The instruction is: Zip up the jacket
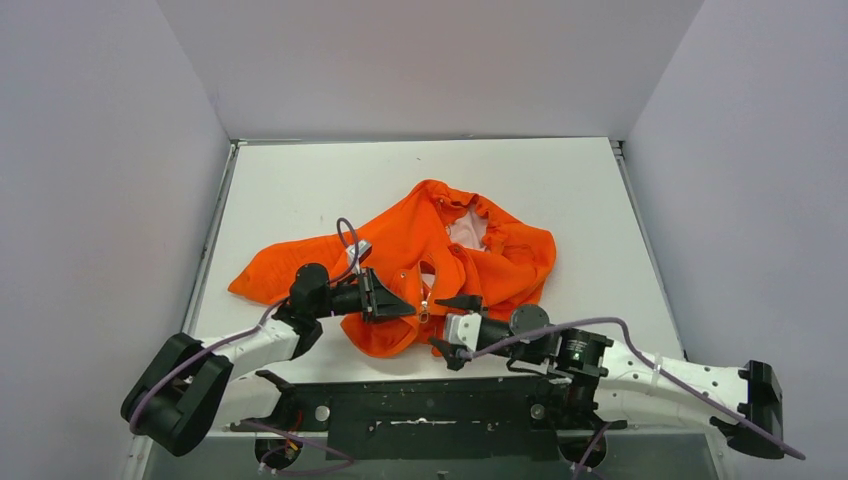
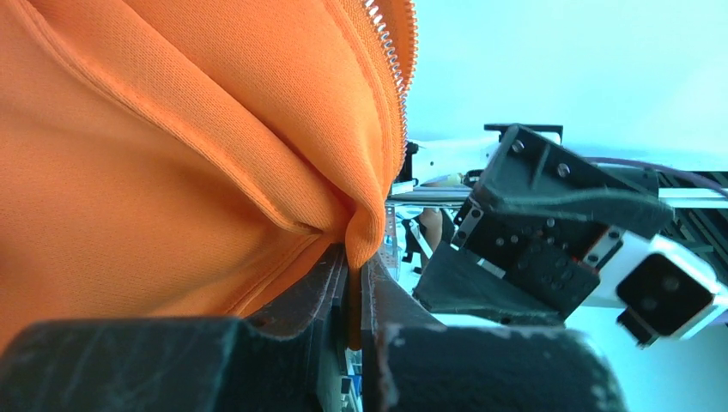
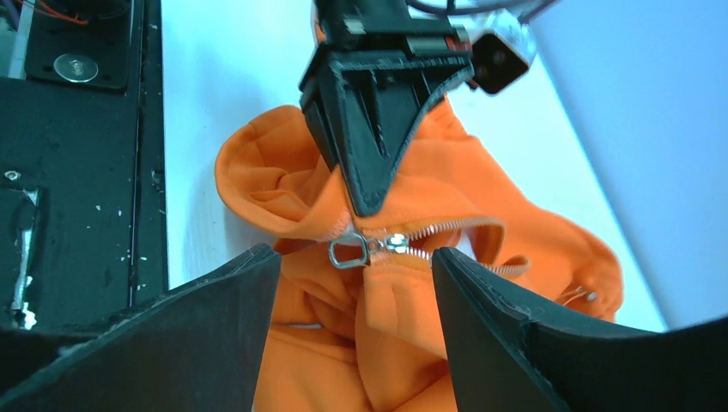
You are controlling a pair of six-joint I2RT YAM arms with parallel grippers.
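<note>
Jacket: a bright orange soft fabric jacket (image 1: pixel 410 235), pale pink lining showing at its collar, lies crumpled on the flat white surface (image 1: pixel 300 180).
Zipper: light-coloured metal zipper teeth (image 2: pixel 391 60) run down the jacket's front. The silver ring pull (image 3: pixel 348 251) sits low, near the jacket's near hem.
Left claw (image 1: pixel 385 300): pressed together on a fold of the jacket's fabric just beside the teeth.
Right claw (image 3: pixel 356 283): fingers spread apart at the jacket's near edge, framing the ring pull; whether they touch the cloth is unclear.
</note>
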